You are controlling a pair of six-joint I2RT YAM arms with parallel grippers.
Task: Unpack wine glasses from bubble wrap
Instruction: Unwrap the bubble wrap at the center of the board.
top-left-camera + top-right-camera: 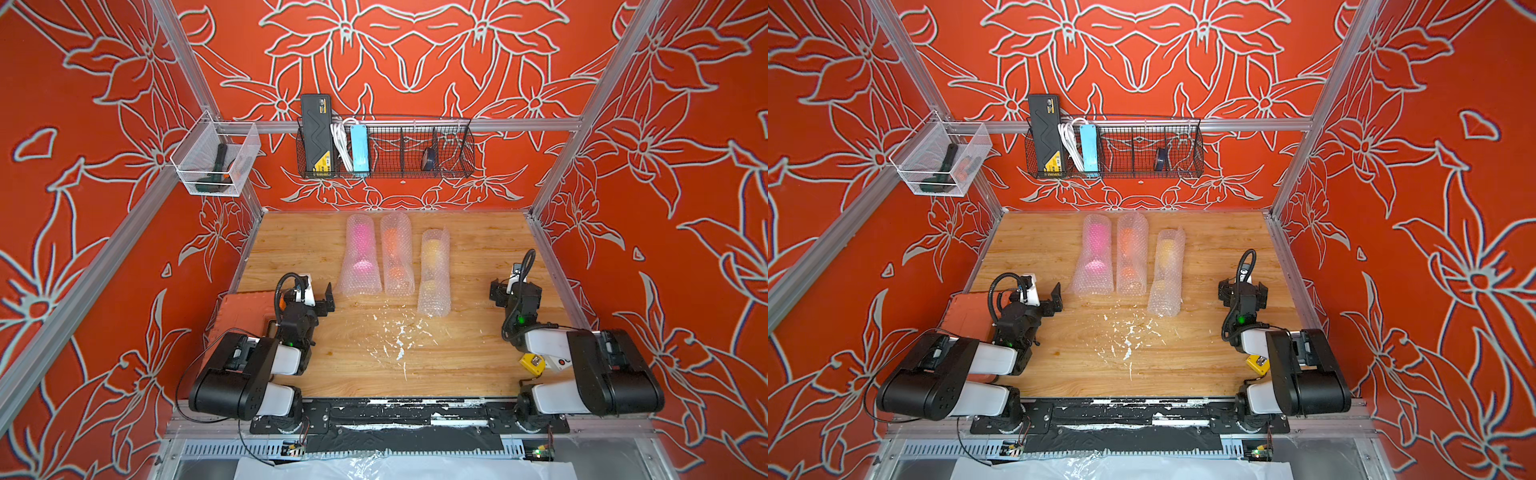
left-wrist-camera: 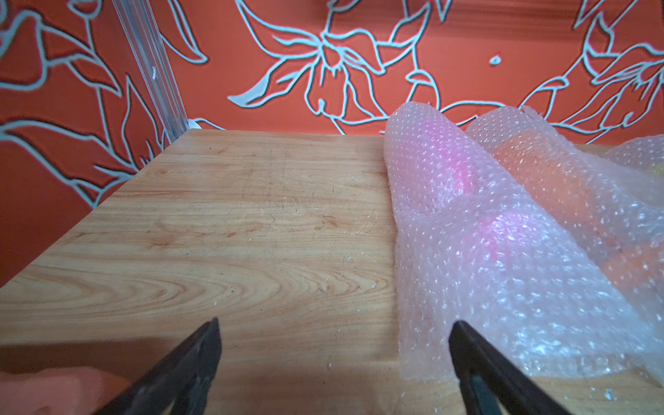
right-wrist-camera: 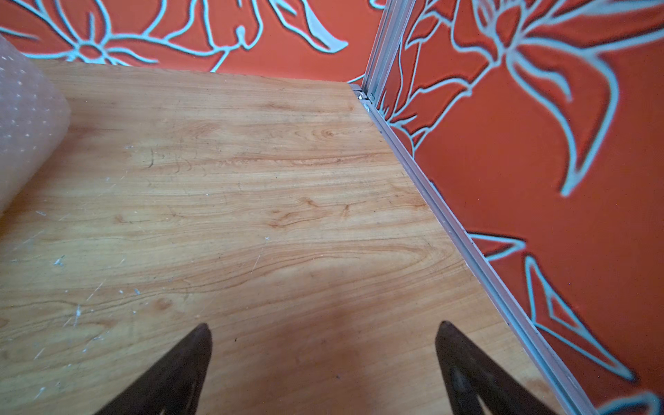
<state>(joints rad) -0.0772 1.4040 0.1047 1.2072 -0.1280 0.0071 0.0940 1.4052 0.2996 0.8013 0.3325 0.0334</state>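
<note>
Start of unwrapping. Pink roll (image 1: pixel 360 257), orange roll (image 1: pixel 397 255) and yellow roll (image 1: pixel 434 274) of bubble wrap are laid side by side on the tabletop (image 1: pixel 478 257), all unopened. Left claw (image 2: pixel 334 323), just beside the pink roll, and right claw (image 3: pixel 323 325) are held wide and empty. The sheet's free edge, not clearly visible, should be pinched rather than the glass inside.

1. The left arm (image 1: pixel 232 374) sits folded at the lower left of both top views, with its forearm reaching up-frame.
2. The left hand (image 1: pixel 323 297) is left of centre and points up and to the right. In the left wrist view (image 2: pixel 334 325) its dark fingers (image 2: pixel 194 359) stand wide apart at the bottom edge.
3. The right arm (image 1: pixel 590 365) is folded at the lower right.
4. The right hand (image 1: pixel 515 291) is right of centre and points up-frame. In the right wrist view (image 3: pixel 323 326) its jaws are spread wide.
</note>
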